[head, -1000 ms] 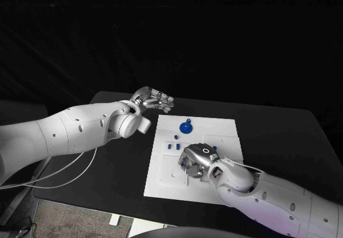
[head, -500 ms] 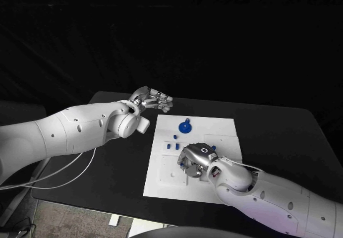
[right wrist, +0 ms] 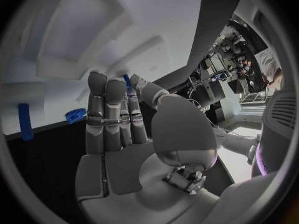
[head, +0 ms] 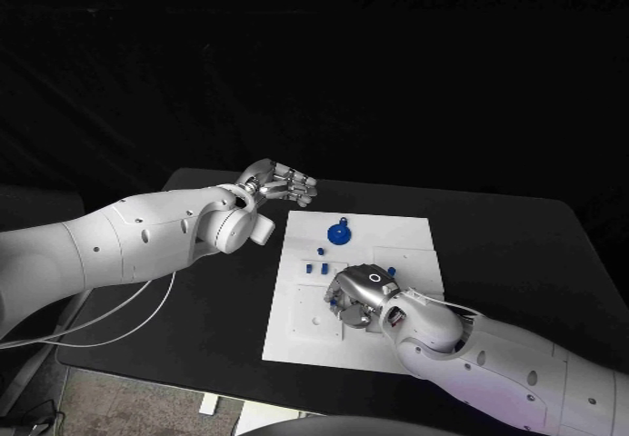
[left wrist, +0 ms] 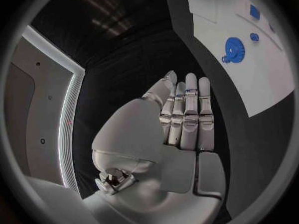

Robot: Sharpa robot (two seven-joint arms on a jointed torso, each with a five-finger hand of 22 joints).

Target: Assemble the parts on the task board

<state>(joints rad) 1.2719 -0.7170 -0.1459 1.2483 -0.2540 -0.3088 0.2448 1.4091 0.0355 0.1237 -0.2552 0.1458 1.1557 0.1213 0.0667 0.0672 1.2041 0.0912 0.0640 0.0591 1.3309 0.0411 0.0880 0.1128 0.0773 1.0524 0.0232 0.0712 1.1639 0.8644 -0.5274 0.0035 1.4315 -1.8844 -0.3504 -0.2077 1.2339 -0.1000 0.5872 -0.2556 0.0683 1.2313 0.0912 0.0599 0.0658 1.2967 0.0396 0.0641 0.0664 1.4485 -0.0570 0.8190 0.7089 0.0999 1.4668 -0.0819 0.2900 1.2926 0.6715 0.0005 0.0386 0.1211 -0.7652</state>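
The right hand's fingers [right wrist: 115,114] lay side by side and nearly straight, and a slim blue part [right wrist: 127,80] stood between their tips and the thumb, so it appeared pinched there. That right hand [head: 361,292] hung knuckles-up, low over the near middle of the task board [head: 400,238], with its white arm running off toward the near right corner of the black table [head: 524,245]. The left hand's fingers [left wrist: 189,109] were straight, pressed together and held nothing; the left hand [head: 281,184] was raised above the table just beyond the board's far left corner, well apart from the parts. The board was a white rectangular plate in the middle of the table. On its far half lay a round blue toothed gear [head: 340,235] with a small knob at its rim, and two short blue pegs [head: 316,268] lay side by side between the gear and the right hand.
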